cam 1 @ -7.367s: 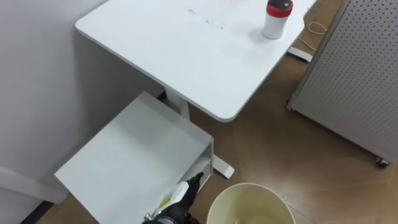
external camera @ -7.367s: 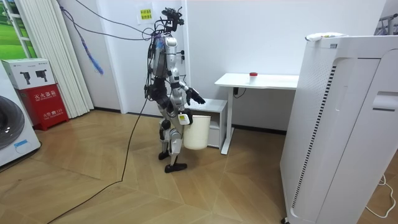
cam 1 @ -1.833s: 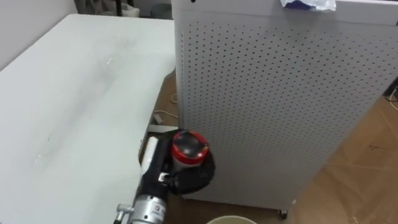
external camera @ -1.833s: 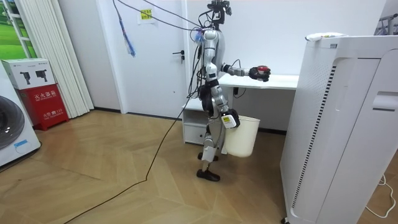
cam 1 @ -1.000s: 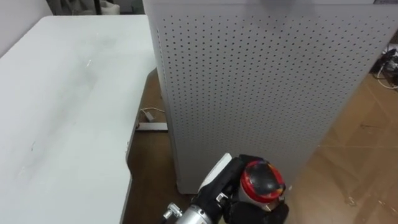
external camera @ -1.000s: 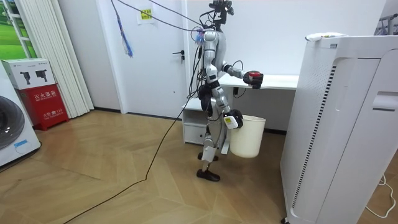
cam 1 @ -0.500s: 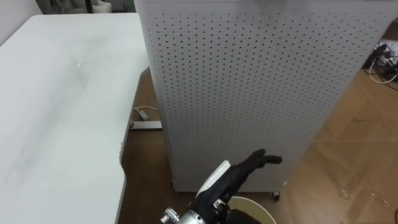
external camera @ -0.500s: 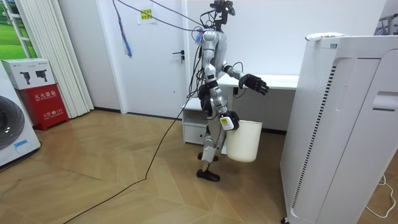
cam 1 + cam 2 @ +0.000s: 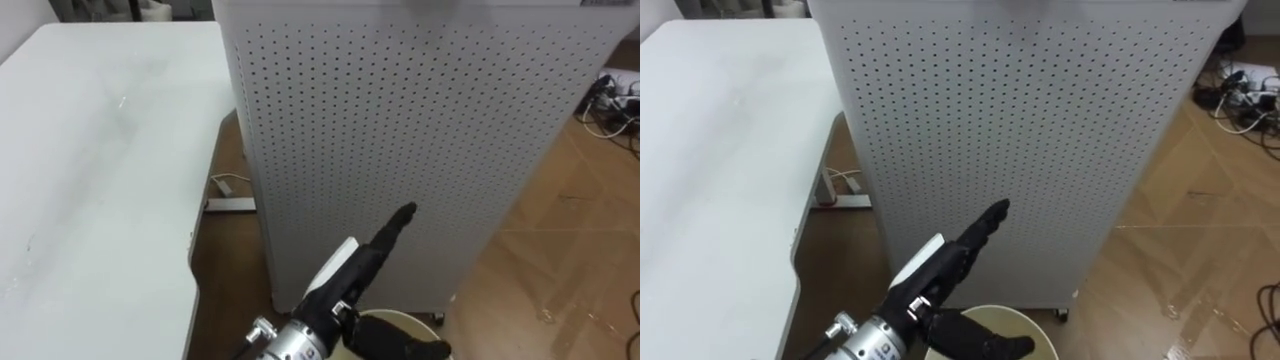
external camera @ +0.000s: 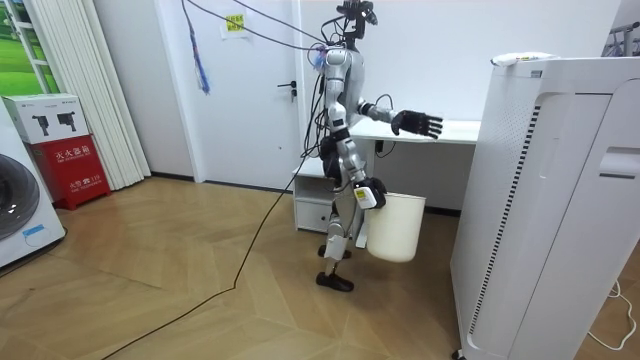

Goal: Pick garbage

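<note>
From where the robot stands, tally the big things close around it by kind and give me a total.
desk: 1
perforated cabinet: 1
bin: 1, carried at the right hand
Total: 3

White walls, herringbone wood floor, white desk stood vs. back wall, drawer unit beside it, tall perforated white cabinet beside, white door, pale curtains, red box, washer at room view's left edge.
</note>
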`<state>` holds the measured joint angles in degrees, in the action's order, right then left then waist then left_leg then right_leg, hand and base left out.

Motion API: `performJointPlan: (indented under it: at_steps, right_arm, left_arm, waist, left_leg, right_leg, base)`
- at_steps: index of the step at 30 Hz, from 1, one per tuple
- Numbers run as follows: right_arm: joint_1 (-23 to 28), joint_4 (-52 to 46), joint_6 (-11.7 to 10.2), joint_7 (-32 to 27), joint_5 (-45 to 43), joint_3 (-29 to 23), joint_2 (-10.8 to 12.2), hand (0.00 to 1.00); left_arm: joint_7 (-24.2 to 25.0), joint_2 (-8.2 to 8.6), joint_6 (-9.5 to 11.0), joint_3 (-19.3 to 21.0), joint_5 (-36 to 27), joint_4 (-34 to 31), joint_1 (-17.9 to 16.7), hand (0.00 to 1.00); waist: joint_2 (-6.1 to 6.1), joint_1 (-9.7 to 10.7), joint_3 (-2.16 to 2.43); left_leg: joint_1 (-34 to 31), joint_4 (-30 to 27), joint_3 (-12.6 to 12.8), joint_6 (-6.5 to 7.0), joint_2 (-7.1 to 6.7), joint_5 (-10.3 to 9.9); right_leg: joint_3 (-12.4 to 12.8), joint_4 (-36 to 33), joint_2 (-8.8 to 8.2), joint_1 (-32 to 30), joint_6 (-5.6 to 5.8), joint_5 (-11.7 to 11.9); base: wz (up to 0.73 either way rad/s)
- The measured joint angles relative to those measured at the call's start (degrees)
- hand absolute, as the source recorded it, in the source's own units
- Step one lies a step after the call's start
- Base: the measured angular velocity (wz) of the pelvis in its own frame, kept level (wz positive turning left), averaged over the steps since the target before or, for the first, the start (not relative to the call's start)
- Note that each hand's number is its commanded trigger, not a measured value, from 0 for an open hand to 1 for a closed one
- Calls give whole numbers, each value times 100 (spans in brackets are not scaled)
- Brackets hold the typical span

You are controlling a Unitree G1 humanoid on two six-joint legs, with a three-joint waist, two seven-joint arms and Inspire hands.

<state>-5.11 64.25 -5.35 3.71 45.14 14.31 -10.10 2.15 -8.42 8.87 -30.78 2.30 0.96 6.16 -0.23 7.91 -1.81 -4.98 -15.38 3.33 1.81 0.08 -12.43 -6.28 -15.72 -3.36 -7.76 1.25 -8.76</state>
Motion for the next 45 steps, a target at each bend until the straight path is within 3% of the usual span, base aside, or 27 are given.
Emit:
performJointPlan:
  at_steps: [2, 3, 5, 6, 10, 15, 22, 25, 29, 33, 35, 38, 40, 42, 44, 45]
  right_arm:
    - [43, -12, -5, -45, -7, 2, -3, 100]
    - [76, -14, -5, -65, -57, 5, -3, 100]
    - [92, -14, -5, -81, -60, 4, -7, 100]
    - [132, -41, -6, -116, -46, -6, -15, 100]
    - [194, -77, -6, -209, -38, -47, -31, 100]
    - [332, -78, -26, -216, 60, -61, -29, 100]
    - [555, 0, -28, -216, 306, -228, 4, 100]
    - [570, 2, -27, -215, 416, -223, 22, 100]
    - [566, -3, -27, -163, 448, -219, 61, 100]
    - [504, -73, -25, -162, 389, -228, 56, 100]
    - [505, -124, -22, -113, 273, -228, 53, 100]
    - [501, -248, -1, -106, 21, -202, 64, 100]
    - [457, -299, 15, -101, -88, -202, 61, 100]
    - [393, -300, 40, -88, -269, -203, 50, 100]
    - [398, -317, 47, -42, -318, -191, 54, 100]
    - [400, -316, 66, -16, -298, -186, 57, 100]
  left_arm:
    - [-172, 6, 102, 68, 130, -120, 3, 0]
    - [-271, 1, 136, 121, 255, -168, -3, 0]
    - [-447, -14, 152, 209, 418, -249, -14, 0]
    - [-574, -15, 153, 283, 581, -345, -46, 0]
    - [-1155, -13, 309, 586, 1192, -587, -84, 0]
    - [-1747, 2, 587, 844, 1353, -715, -87, 0]
    - [-2494, -2, 774, 1428, 1348, -1071, -84, 0]
    - [-2630, -9, 829, 1480, 1349, -1163, -84, 0]
    - [-2591, -127, 874, 1354, 1262, -1020, -90, 0]
    - [-2098, -225, 871, 1179, 1181, -184, -143, 0]
    - [-1886, -254, 851, 1137, 1153, 85, -347, 0]
    - [-1552, -321, 642, 928, 1078, 832, -496, 0]
    - [-1359, -274, 429, 854, 1079, 1300, -595, 0]
    - [-1276, -252, 388, 822, 1047, 1663, -652, 0]
    - [-1237, -247, 323, 818, 947, 1938, -689, 0]
    - [-1227, -270, 309, 820, 964, 2035, -699, 0]
  waist:
    - [-3, -9, 6]
    - [-2, -34, 49]
    - [-7, -34, 53]
    - [-10, -44, 78]
    - [-31, -59, 76]
    - [-101, -55, 130]
    - [-103, -181, 132]
    - [-106, -207, 125]
    - [-141, -187, 77]
    - [-110, -208, 57]
    - [-81, -219, 58]
    - [-37, -237, 46]
    - [-37, -233, 44]
    - [-37, -227, 43]
    - [-37, -235, 39]
    - [-59, -314, 33]
  left_leg:
    - [81, 4, 14, 0, 2, 0]
    - [113, 4, 21, 0, 2, 0]
    - [177, 4, 30, 0, 3, 0]
    - [199, 6, 34, 0, -3, 0]
    - [350, 23, 35, 15, -54, 9]
    - [372, 3, 34, 30, -83, 15]
    - [544, 156, 197, 33, -41, 13]
    - [575, 185, 289, 38, -32, 8]
    - [556, 184, 338, 45, 0, -27]
    - [568, 182, 457, 29, 53, -85]
    - [557, 181, 572, 15, 99, -126]
    - [518, 81, 633, -17, 166, -198]
    - [427, -44, 739, -42, 231, -266]
    - [406, -142, 760, -72, 252, -285]
    - [362, -394, 786, -152, 310, -349]
    - [262, -753, 866, -191, 377, -450]
  right_leg:
    - [5, 4, 1, 81, 0, 0]
    - [8, 1, 2, 107, 1, -1]
    - [7, -2, -1, 168, 0, -1]
    - [24, -9, -1, 178, 1, -1]
    - [41, -102, -38, 274, 19, -34]
    - [52, -121, -65, 291, 38, -53]
    - [157, -131, -44, 299, 41, -49]
    - [224, -132, -31, 288, 41, -47]
    - [222, -103, -3, 278, 39, -32]
    - [137, -120, 15, 237, 25, -18]
    - [147, -132, 55, 168, 7, -7]
    - [45, -244, 83, 70, -21, -9]
    - [-51, -332, 95, -45, -64, -37]
    - [-212, -366, 83, -60, -124, -73]
    - [-187, -524, 109, -103, -182, -145]
    - [-229, -689, 129, -178, -242, -266]
  base:
    - [-2]
    - [-4]
    - [0]
    - [0]
    - [0]
    - [2]
    - [-12]
    - [-15]
    - [-6]
    - [-17]
    - [-32]
    - [-20]
    - [-16]
    - [-20]
    - [-23]
    - [-42]
